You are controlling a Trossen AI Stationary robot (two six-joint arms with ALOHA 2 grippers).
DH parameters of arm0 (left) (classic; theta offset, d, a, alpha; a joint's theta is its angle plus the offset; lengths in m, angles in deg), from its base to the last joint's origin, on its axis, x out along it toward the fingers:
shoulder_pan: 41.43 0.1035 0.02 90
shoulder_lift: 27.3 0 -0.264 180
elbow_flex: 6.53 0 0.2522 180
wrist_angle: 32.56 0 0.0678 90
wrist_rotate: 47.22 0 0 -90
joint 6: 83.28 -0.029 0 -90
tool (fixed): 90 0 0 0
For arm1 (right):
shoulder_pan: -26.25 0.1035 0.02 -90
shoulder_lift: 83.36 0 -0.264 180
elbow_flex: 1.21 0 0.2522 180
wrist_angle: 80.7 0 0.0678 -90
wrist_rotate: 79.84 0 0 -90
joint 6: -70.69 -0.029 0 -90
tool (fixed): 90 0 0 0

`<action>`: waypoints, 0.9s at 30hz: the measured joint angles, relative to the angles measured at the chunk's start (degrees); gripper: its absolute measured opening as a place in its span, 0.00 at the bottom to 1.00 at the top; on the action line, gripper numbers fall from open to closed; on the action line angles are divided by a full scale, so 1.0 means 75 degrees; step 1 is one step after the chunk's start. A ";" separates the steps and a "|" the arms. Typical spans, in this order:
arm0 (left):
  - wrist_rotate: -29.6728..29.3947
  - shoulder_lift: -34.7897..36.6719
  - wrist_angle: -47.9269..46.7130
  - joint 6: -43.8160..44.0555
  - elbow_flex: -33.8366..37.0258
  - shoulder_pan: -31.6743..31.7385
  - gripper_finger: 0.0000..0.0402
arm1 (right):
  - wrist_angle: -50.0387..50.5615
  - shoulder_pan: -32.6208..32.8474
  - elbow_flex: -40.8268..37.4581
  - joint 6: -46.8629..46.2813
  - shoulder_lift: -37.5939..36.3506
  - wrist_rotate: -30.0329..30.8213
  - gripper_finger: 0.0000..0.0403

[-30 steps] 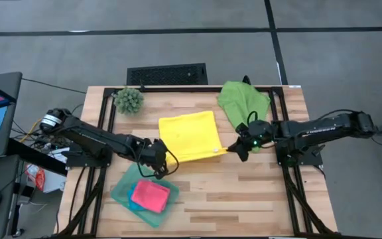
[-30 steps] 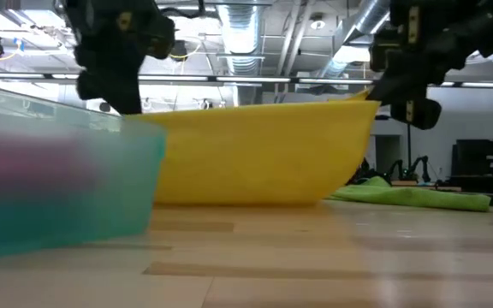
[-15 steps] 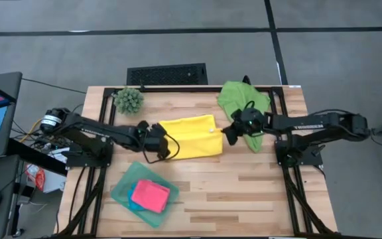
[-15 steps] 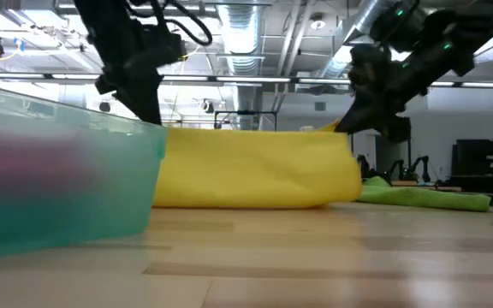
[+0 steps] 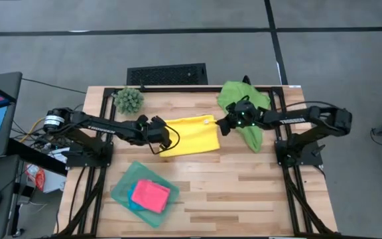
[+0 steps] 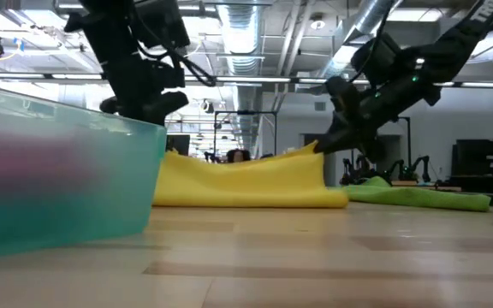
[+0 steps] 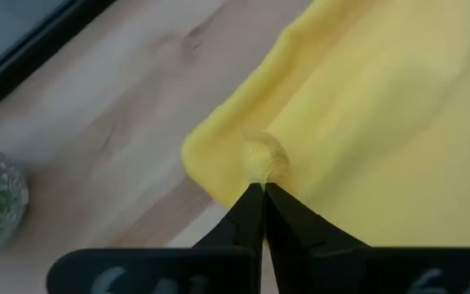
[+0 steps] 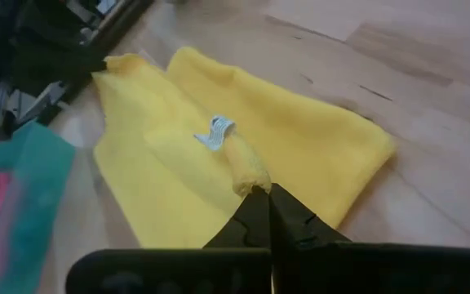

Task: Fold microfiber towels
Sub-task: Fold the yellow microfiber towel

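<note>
From above we see the yellow towel [image 5: 190, 135] folded mid-table, between 2 grippers. The left gripper [image 5: 159, 125] is clenched on its left corner, the right gripper [image 5: 221, 126] pinches its right corner. The right wrist view adds a small white tag [image 8: 215, 131] by the pinch. Low down, we catch the towel sagging between both raised corners. The green towel [image 5: 243, 101] lies crumpled at the far right.
</note>
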State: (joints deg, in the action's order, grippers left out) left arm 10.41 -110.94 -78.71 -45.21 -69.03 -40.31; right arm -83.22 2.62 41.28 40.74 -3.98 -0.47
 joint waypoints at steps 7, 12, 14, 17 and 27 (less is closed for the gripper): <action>-0.0120 0.0000 0.0378 0.0015 0.0290 0.0223 0.00 | -0.0534 -0.0071 0.0102 0.0000 0.0825 0.0003 0.01; -0.0267 0.0000 0.0534 -0.0417 0.0293 0.0238 0.00 | -0.0496 -0.0255 0.0444 0.0061 0.1192 0.0026 0.01; -0.0246 0.0000 0.0520 -0.0453 0.0293 0.0261 0.00 | -0.0399 -0.0321 0.0558 0.0061 0.1215 0.0026 0.01; -0.0249 0.0000 0.0520 -0.0469 0.0293 0.0267 0.00 | -0.0343 -0.0392 0.0671 0.0064 0.1123 0.0029 0.01; -0.0277 0.0000 0.0744 -0.0448 0.0293 0.0472 0.00 | 0.0346 -0.0616 0.0676 0.0312 0.1013 0.0402 0.01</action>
State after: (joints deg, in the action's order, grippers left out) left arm 8.32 -110.94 -73.13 -48.57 -66.83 -36.76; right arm -80.63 -2.00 46.35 43.08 3.62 2.55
